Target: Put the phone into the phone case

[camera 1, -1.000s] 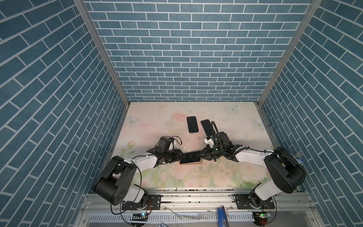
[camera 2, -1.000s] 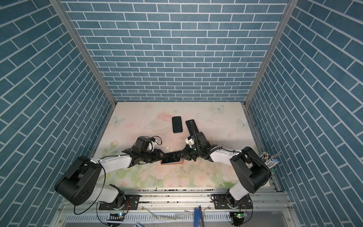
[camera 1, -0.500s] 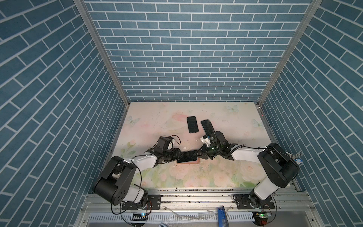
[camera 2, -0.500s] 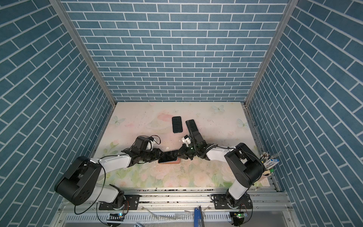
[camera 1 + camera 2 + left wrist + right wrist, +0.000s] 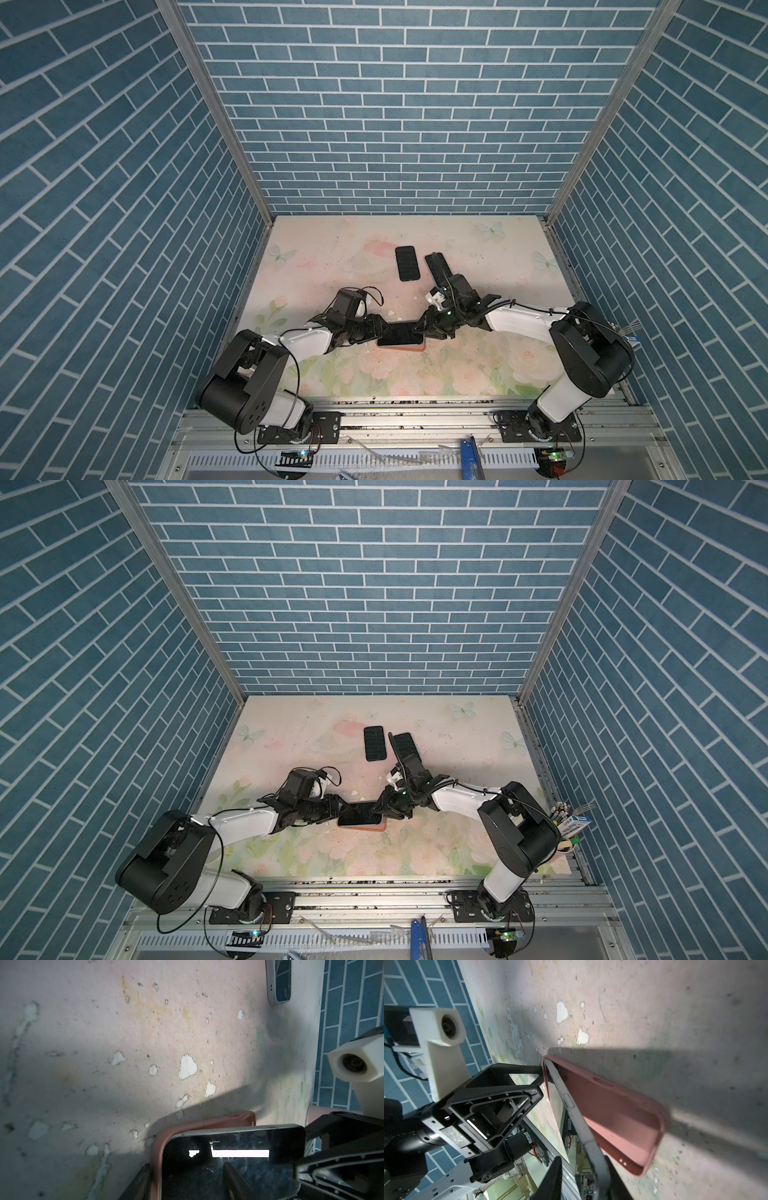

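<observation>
On the floral table, the phone sits tilted in the pink phone case, its 9 o'clock end seated and its 3 o'clock end raised. The left gripper straddles the case at 9 o'clock. The right gripper straddles the raised end, jaws apart. Farther back, at 12 o'clock, a dark handset lies beside a second handset.
</observation>
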{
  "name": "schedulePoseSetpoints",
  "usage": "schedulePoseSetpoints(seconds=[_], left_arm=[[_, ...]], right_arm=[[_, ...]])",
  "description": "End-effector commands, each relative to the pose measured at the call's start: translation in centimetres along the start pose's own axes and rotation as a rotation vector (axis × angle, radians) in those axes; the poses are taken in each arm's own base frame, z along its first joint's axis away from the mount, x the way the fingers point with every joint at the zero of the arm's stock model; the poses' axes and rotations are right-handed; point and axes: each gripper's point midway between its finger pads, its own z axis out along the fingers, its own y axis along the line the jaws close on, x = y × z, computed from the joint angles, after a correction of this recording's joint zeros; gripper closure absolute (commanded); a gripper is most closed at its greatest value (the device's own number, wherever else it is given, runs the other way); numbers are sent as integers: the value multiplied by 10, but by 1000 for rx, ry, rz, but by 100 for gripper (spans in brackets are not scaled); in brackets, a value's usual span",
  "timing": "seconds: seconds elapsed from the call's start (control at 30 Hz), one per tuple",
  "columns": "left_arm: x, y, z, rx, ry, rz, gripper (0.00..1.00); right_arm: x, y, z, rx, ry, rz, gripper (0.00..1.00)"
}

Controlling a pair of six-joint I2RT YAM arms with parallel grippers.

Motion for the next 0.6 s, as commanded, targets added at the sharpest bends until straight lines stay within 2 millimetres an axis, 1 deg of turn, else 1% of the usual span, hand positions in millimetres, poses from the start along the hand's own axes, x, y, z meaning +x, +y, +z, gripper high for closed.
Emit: schedulePoseSetpoints(seconds=[0.0, 0.1, 0.17, 0.23, 0.33, 0.57], left_arm=[[2, -4, 0, 21, 11, 14, 44], [2, -5, 0, 24, 9, 17, 44], [3, -5, 0, 26, 10, 18, 45], [2, -6, 0, 30, 8, 21, 48], [2, -6, 0, 30, 9, 20, 52], [2, -5, 1, 28, 14, 21, 62]], right_arm=[[0, -1, -24, 98, -8, -77, 64], [-1, -6, -36, 169, -9, -103, 64], [-1, -6, -40, 190, -8, -115, 63], [0, -5, -42, 188, -7, -121, 64], [2, -4, -40, 172, 0, -116, 66], [4, -9, -34, 155, 6, -84, 70]])
